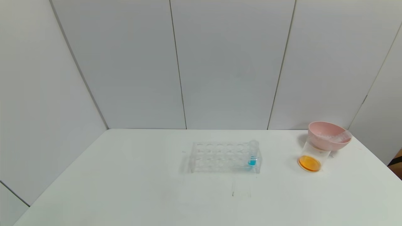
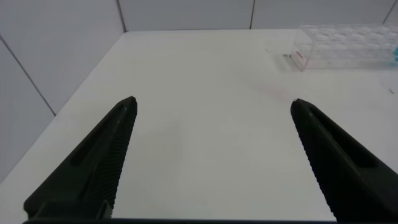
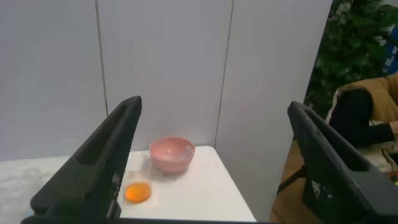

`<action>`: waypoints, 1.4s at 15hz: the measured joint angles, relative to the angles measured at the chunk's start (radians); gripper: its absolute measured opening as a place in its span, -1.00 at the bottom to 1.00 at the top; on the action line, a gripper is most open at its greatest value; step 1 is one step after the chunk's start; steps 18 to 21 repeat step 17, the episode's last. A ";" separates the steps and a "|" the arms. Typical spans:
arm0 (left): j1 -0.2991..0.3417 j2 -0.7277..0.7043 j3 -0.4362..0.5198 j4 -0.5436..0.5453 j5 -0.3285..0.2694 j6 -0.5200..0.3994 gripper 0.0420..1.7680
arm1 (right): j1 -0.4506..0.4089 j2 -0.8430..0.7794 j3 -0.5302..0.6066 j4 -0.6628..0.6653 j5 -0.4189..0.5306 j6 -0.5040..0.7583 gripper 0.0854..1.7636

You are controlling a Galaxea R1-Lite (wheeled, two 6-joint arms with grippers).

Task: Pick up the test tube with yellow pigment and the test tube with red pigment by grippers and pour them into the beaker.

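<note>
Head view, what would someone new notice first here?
The orange liquid in the beaker at the table's right rear, with the pink bowl standing behind it. Next, the blue-liquid tube at the right end of the clear rack, mid-table. Neither gripper shows in this view.

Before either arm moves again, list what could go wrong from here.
1. The pink bowl stands behind the clear beaker holding orange liquid; a nudge could tip both.
2. The beaker stands near the white table's right edge, so a knock might send it off.
3. The clear plastic tube rack holds one tube with blue liquid at its end; a sweeping left tool or right tool, both open, could topple it.
</note>
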 joint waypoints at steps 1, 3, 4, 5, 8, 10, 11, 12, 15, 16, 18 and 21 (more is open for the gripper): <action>0.000 0.000 0.000 0.000 0.000 0.000 1.00 | 0.021 -0.091 0.034 0.066 -0.013 0.006 0.90; 0.000 0.000 0.000 0.000 0.000 0.000 1.00 | 0.049 -0.229 0.149 0.149 -0.028 0.015 0.91; 0.000 0.000 0.000 0.000 0.000 0.000 1.00 | 0.058 -0.279 0.225 0.167 -0.030 0.030 0.91; 0.000 0.000 0.000 0.000 0.000 0.000 1.00 | 0.064 -0.314 0.295 0.177 -0.019 0.051 0.92; 0.000 0.000 0.000 0.000 0.000 0.000 1.00 | 0.071 -0.375 0.481 0.188 0.060 0.084 0.92; 0.000 0.000 0.000 0.000 0.000 0.000 1.00 | 0.073 -0.392 0.564 0.191 0.085 0.088 0.92; 0.000 0.000 0.000 0.000 0.000 0.000 1.00 | 0.074 -0.396 0.581 0.190 0.112 0.091 0.92; 0.000 0.000 0.000 0.000 0.000 0.000 1.00 | 0.074 -0.398 0.590 0.194 0.138 0.093 0.92; 0.000 0.000 0.000 0.000 0.000 0.000 1.00 | 0.074 -0.401 0.616 0.199 0.201 0.089 0.92; 0.000 0.000 0.000 0.000 0.000 0.000 1.00 | 0.074 -0.401 0.621 0.202 0.202 0.086 0.92; 0.000 0.000 0.000 0.000 0.000 0.000 1.00 | 0.074 -0.401 0.622 0.201 0.202 0.085 0.92; 0.000 0.000 0.000 0.000 0.000 0.000 1.00 | 0.074 -0.401 0.622 0.201 0.202 0.085 0.92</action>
